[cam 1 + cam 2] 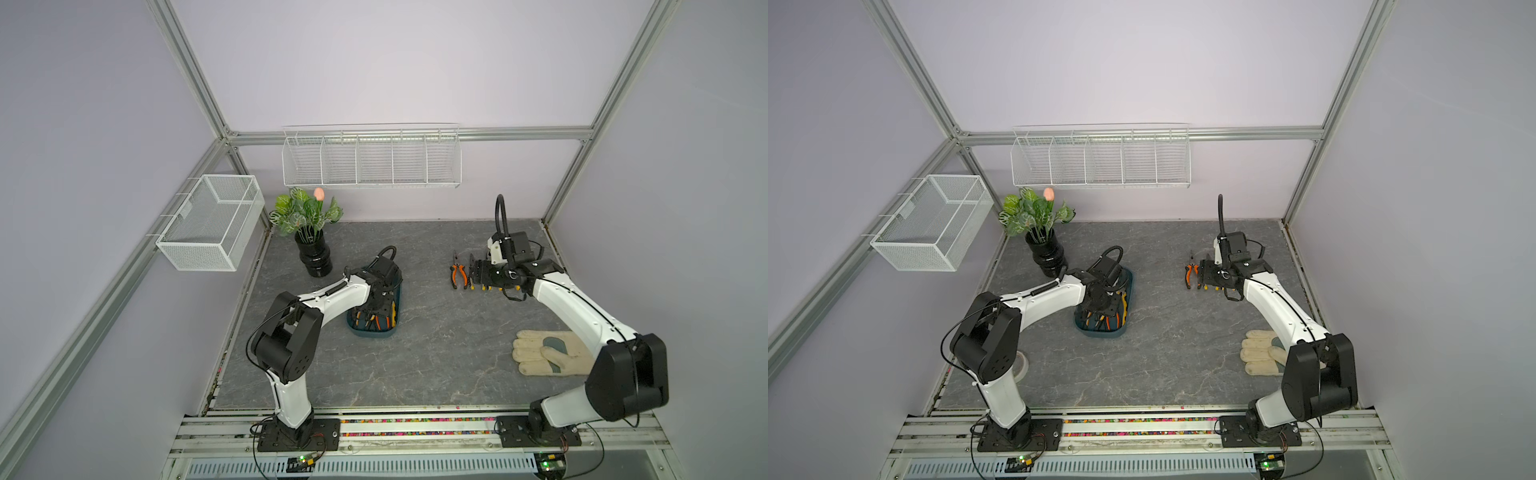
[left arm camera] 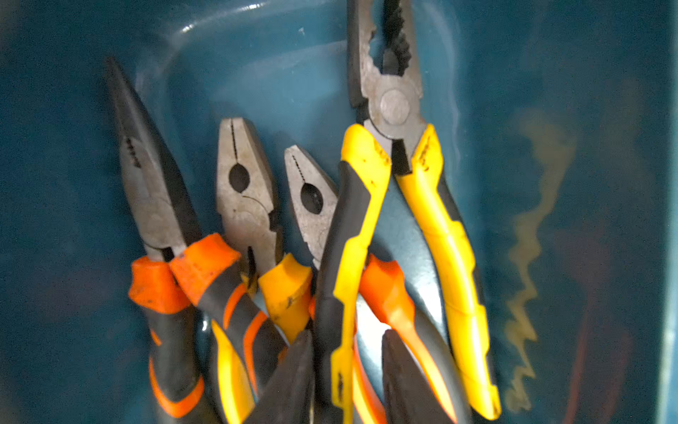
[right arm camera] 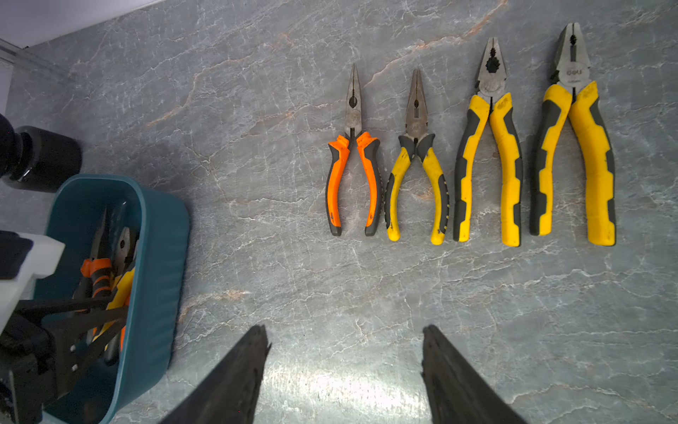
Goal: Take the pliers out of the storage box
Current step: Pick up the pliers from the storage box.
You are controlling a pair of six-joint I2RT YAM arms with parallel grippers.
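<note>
The dark teal storage box sits left of centre on the grey table. Several pliers lie in it, among them an orange-handled long-nose pair and a big yellow-and-black pair. My left gripper reaches down into the box. Its fingers stand close either side of one yellow-and-black handle, with a gap on one side. Several more pliers lie in a row on the table, from an orange pair to a large yellow pair. My right gripper hovers open beside that row.
A black vase with a green plant stands just behind the box. A pale work glove lies under the right arm. A white mesh basket hangs on the left wall, and a long wire rack on the back wall.
</note>
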